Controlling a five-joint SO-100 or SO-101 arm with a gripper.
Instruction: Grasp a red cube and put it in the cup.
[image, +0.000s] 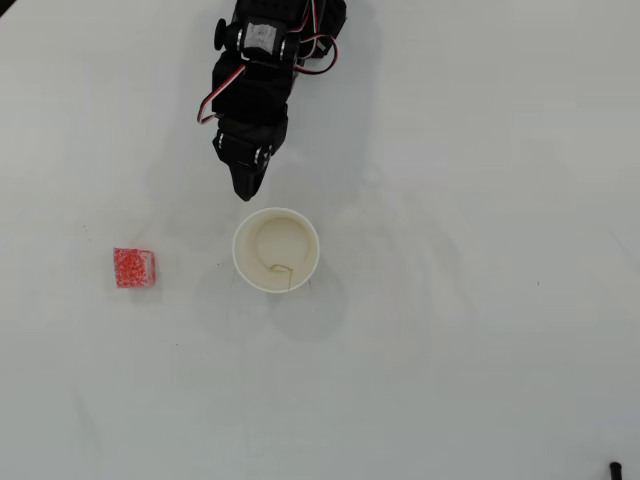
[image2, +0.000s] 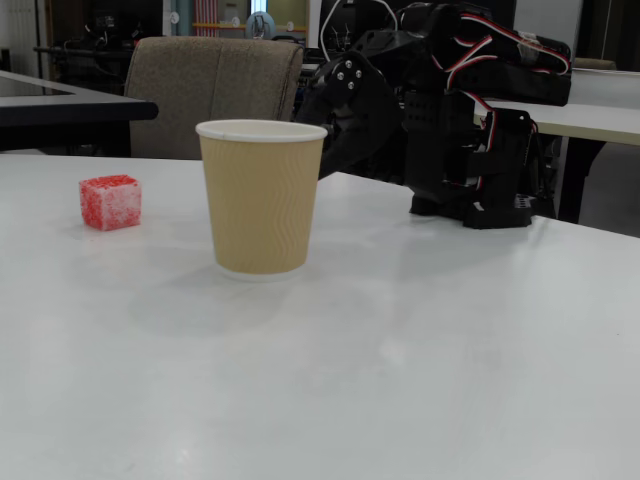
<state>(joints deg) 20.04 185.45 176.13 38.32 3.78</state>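
The red cube (image: 134, 268) (image2: 110, 202) lies on the white table, well left of the cup in both views. The cup (image: 276, 250) (image2: 261, 197) stands upright in the middle, tan-walled in the fixed view, with a white rim and nothing visible inside. My black gripper (image: 246, 188) points down the overhead view toward the cup's rim and stops just short of it, with its jaws together and nothing held. In the fixed view the cup hides the gripper's tip, and the arm (image2: 440, 110) is folded behind it.
The arm's base (image2: 480, 200) stands on the table at the back right of the fixed view. A padded chair (image2: 215, 90) and other tables stand behind the table edge. A small dark object (image: 614, 468) sits at the overhead view's lower right corner.
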